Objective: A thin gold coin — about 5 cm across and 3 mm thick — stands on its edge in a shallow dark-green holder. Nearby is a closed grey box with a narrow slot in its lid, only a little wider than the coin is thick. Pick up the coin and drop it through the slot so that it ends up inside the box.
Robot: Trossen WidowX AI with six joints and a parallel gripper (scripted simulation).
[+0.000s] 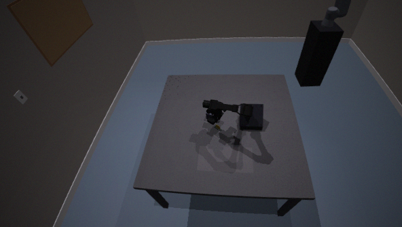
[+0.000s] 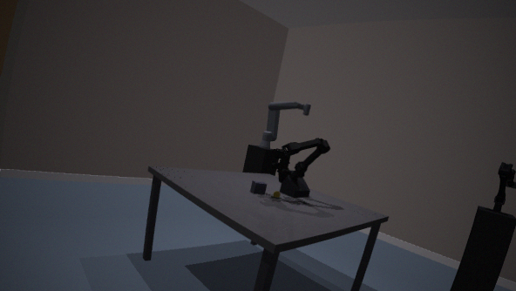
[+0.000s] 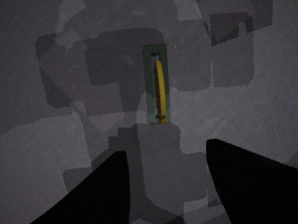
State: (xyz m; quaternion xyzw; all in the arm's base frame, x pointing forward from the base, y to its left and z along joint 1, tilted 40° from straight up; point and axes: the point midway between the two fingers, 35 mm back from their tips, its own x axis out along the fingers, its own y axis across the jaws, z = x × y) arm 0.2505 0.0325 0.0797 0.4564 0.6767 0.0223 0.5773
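The gold coin (image 1: 217,127) (image 2: 276,194) (image 3: 160,92) stands on its edge in the dark-green holder (image 3: 148,65), leaning slightly in the wrist view. The closed grey box (image 2: 258,187) stands on the table just beside the holder; in the top view the arm largely covers it, and its slot cannot be made out. My gripper (image 3: 167,155) points down above the table, partly open, with nothing between its fingers. In the wrist view the coin and holder lie ahead of the fingertips, a little left of the midline between them.
The arm's dark base (image 1: 251,123) (image 2: 295,187) stands on the grey table (image 1: 176,170) (image 2: 209,192), near the holder. The arm's shadows fall across the table around the holder. Other arms on dark pedestals (image 1: 319,54) (image 2: 484,248) stand off the table.
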